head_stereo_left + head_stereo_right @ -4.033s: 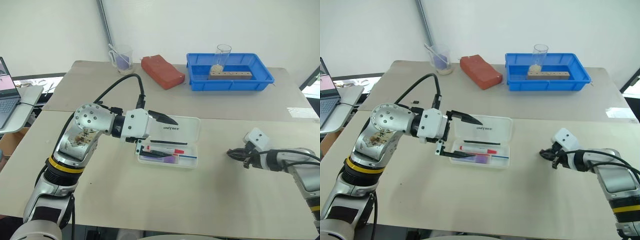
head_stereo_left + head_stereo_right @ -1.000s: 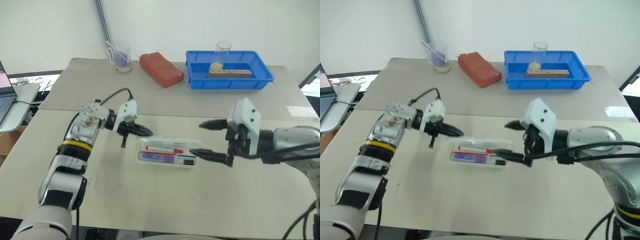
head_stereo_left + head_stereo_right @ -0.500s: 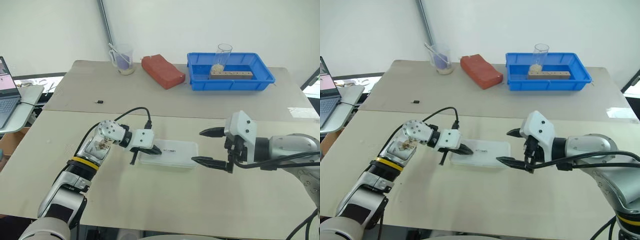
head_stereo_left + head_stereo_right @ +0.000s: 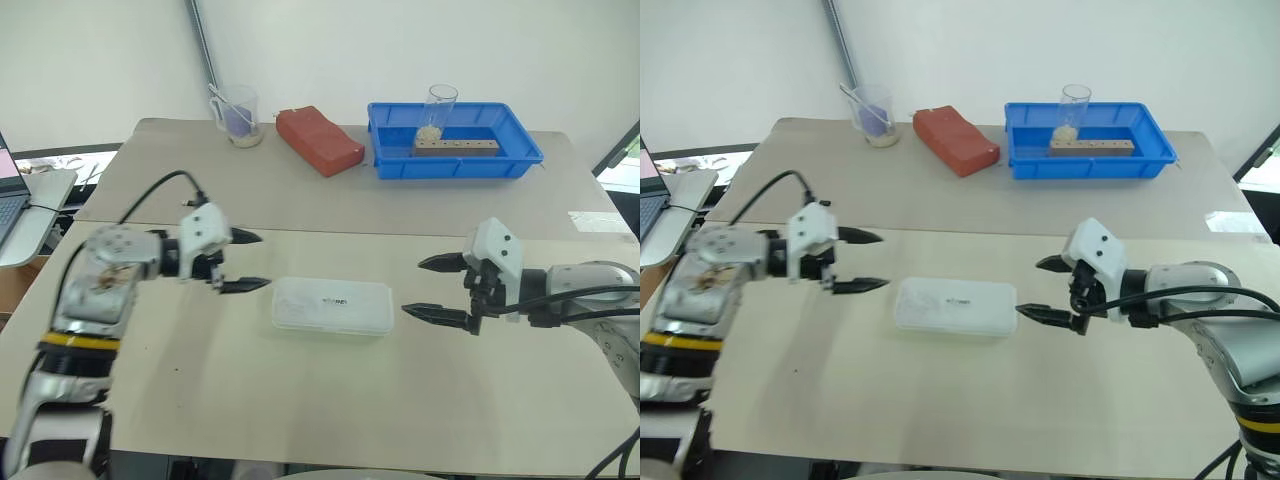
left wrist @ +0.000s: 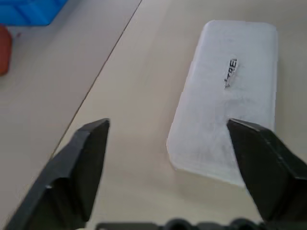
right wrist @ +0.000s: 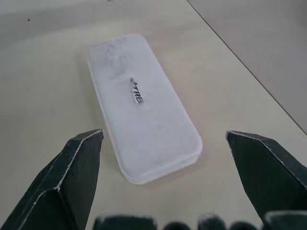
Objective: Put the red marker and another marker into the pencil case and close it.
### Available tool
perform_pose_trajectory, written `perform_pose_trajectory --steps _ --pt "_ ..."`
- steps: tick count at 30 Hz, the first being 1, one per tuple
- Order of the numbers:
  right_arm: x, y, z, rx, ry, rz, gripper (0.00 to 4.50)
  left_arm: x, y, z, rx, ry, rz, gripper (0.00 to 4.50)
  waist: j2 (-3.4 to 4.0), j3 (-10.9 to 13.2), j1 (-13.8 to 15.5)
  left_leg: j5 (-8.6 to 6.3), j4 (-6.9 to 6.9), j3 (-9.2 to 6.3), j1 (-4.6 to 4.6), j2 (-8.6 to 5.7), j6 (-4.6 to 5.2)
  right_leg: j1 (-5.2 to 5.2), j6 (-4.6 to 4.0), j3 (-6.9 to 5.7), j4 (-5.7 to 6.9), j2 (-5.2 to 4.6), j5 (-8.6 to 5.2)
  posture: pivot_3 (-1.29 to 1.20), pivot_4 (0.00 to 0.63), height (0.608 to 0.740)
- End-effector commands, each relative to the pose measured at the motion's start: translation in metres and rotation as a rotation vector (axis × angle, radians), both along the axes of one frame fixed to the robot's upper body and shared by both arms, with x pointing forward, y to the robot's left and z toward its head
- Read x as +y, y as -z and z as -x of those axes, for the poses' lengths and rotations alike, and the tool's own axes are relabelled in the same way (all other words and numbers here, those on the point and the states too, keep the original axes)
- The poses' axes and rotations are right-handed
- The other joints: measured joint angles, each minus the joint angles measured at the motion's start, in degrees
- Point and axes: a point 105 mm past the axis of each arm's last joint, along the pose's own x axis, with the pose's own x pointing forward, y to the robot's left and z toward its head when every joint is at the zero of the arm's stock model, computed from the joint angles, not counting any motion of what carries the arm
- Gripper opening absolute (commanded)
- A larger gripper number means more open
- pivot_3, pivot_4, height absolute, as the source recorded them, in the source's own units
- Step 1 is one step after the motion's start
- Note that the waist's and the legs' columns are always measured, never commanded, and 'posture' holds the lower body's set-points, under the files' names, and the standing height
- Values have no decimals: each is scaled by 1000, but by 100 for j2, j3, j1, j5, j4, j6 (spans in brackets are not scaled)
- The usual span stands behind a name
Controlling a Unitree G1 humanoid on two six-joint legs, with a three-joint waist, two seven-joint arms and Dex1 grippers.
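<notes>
Our 2 grippers, left [image 4: 243, 261] and right [image 4: 432, 288], hang spread and empty at opposite short ends of the shut pencil case [image 4: 332, 306], about equally near.

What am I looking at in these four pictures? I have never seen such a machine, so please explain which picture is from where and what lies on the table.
This is a humanoid robot with two arms. Each arm ends in a gripper of two black fingers. Two pictures come from cameras in its head and look down over a beige table. The other two come from a camera on each wrist and look along that gripper's fingers.

In the middle lies the pencil case, a flat white plastic box with its lid shut. The left gripper and the right gripper flank it at either end. Both are open, hold nothing and do not touch the case.

At the far side stand a blue tray with a glass and a wooden block in it, a red brick-like block and a clear cup.
</notes>
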Motion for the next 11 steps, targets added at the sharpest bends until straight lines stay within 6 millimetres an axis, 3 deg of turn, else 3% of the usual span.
perform_pose_trajectory --steps 1,5,11 --pt "-11 -7 -4 -57 1 12 4500 19 -24 12 -82 -106 -21 4480 -1 1 20 0 -1 1 -1 1 0 0 0 0 0 -1 0 0 150 740" --pt "-19 -5 -8 -49 26 -15 4500 34 -26 23 -80 -194 -51 4480 -7 6 61 -1 -1 10 6 -1 -1 -3 -2 -4 -4 -22 -2 0 150 740" --pt "-21 -3 -13 -56 52 -29 4500 35 -21 27 -74 -226 -55 4480 -7 6 64 -2 -10 20 11 1 -2 -2 -4 -9 -35 -38 -1 0 150 740"
